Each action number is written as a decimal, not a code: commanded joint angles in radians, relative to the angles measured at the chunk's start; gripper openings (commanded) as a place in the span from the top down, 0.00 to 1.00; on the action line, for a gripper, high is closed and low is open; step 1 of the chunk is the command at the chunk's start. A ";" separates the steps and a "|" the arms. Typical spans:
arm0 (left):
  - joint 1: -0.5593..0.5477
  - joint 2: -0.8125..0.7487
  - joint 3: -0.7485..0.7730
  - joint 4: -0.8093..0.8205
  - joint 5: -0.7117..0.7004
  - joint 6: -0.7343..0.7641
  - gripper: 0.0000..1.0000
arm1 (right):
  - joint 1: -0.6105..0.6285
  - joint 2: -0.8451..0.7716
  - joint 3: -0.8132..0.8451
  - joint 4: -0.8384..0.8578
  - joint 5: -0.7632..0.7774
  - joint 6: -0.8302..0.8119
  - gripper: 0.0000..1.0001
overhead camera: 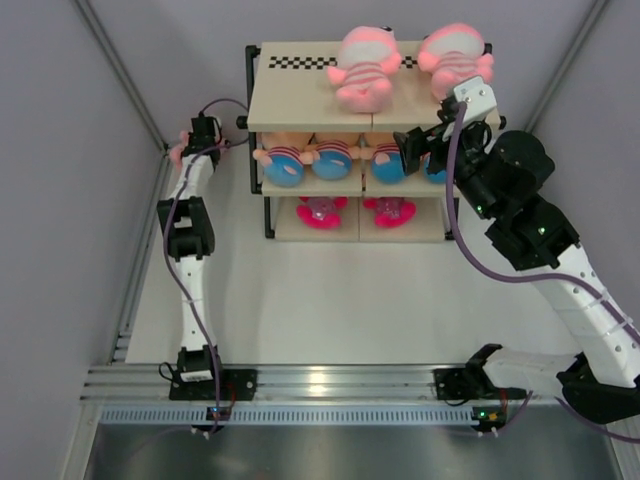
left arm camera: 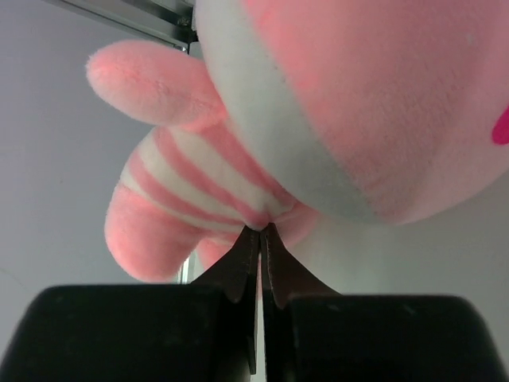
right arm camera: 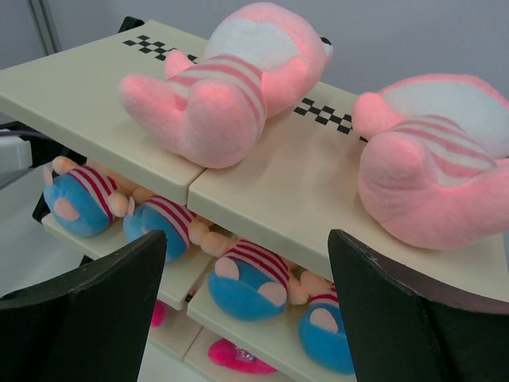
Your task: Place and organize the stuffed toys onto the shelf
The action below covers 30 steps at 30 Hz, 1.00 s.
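The shelf [overhead camera: 300, 100] stands at the back of the table. Two pale pink striped animals [overhead camera: 362, 66] [overhead camera: 455, 58] lie on its top board. Several dolls in red-striped shirts and blue bottoms [overhead camera: 285, 165] lie in a row on the middle tier. Two magenta toys [overhead camera: 322, 212] [overhead camera: 390, 212] lie on the bottom tier. My left gripper [overhead camera: 192, 148] is left of the shelf, shut on a third pink striped animal [left arm camera: 318, 103], pinching its striped body at the fingertips [left arm camera: 261, 229]. My right gripper [overhead camera: 412, 150] is open and empty in front of the shelf's right half [right arm camera: 278, 191].
A grey wall and a metal rail [overhead camera: 140, 270] run close along the left arm. An aluminium rail [overhead camera: 320, 385] crosses the near edge by the arm bases. A purple cable [overhead camera: 460, 230] hangs from the right arm near the shelf's right posts.
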<state>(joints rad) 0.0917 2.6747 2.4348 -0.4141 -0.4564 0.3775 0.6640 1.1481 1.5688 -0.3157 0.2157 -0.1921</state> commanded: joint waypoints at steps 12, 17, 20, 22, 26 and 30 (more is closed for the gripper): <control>0.023 -0.839 -0.798 0.023 0.451 -0.368 1.00 | 0.077 -0.045 0.007 -0.066 -0.032 0.000 0.19; 0.020 -1.172 -1.042 -0.061 0.601 -0.465 1.00 | 0.203 -0.031 -0.006 -0.108 -0.075 0.013 0.20; 0.023 -1.344 -1.128 -0.152 0.639 -0.488 1.00 | 0.282 -0.044 -0.076 -0.040 -0.119 0.074 0.21; 0.020 -1.426 -1.171 -0.233 0.674 -0.508 1.00 | 0.345 -0.047 -0.154 0.045 -0.154 0.129 0.22; 0.022 -1.603 -1.180 -0.385 0.726 -0.529 1.00 | 0.472 -0.021 -0.280 0.229 -0.127 0.184 0.22; 0.022 -1.691 -1.125 -0.501 0.755 -0.555 1.00 | 0.626 0.100 -0.326 0.423 -0.058 0.151 0.21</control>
<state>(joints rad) 0.1104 1.0355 1.2644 -0.7902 0.2359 -0.1337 1.2045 1.1828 1.2427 -0.1402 0.1188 -0.0479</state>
